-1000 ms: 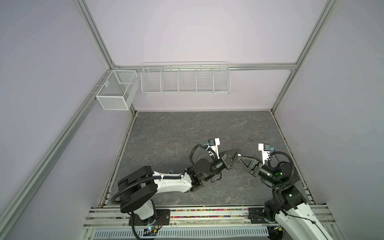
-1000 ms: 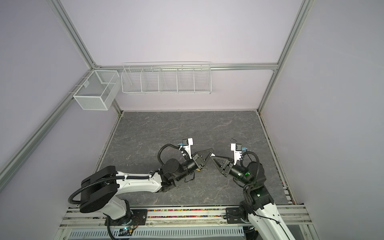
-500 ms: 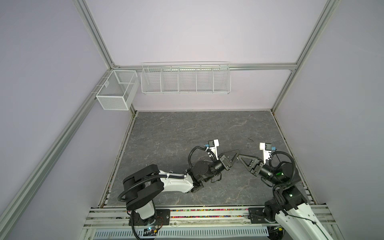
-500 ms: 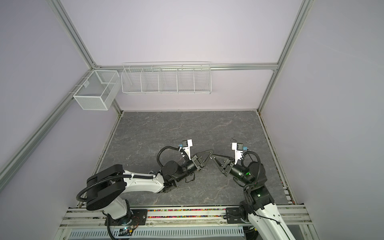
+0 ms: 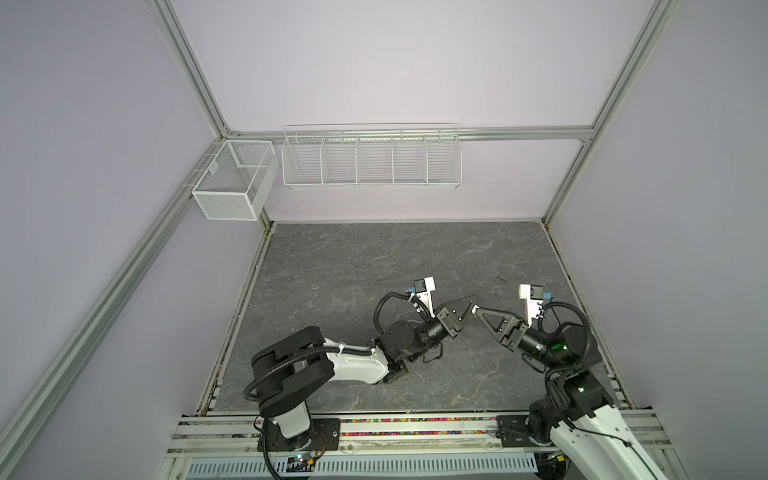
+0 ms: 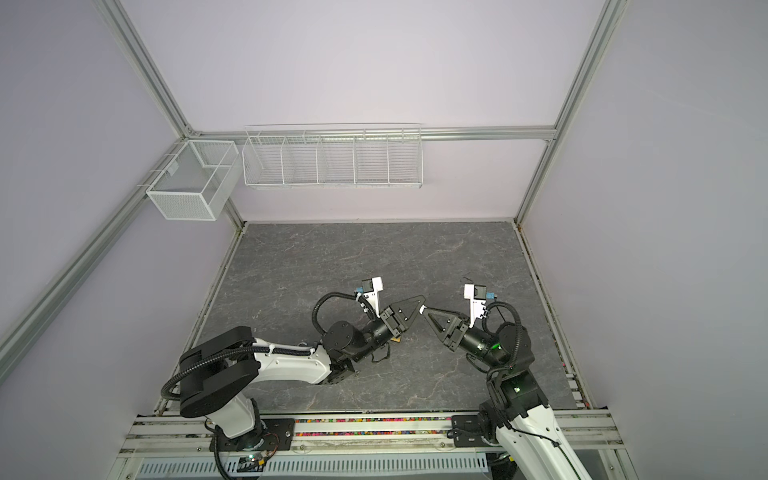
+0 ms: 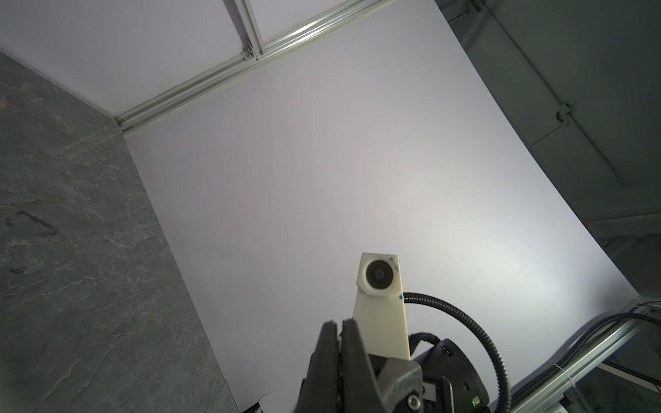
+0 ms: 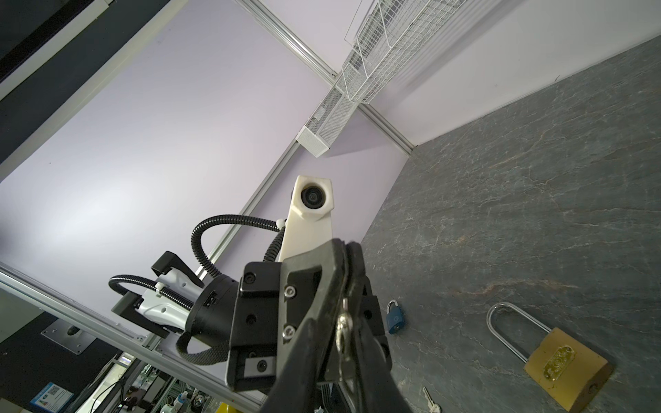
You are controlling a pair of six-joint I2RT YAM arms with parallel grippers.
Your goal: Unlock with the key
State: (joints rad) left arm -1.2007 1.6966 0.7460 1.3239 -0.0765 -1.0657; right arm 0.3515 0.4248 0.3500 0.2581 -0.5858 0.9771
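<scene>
A robotics lab test cell. Aluminium frame [image 5: 195, 77], plain walls [image 5: 374, 62], wire baskets [image 5: 371, 160]; two robot arms [image 5: 357, 365] on a rail [image 5: 415, 432].

A dark grey, marble-veined surface [image 5: 374, 257] is enclosed by plain pale lilac walls [image 5: 374, 62], which are framed by aluminium profiles [image 5: 519, 134]. A long white wire rack [image 5: 371, 160] with dividers is hung on the back wall, and a white mesh box [image 5: 232, 183] is mounted just beside it in the left corner. Soft, even light is cast throughout
</scene>
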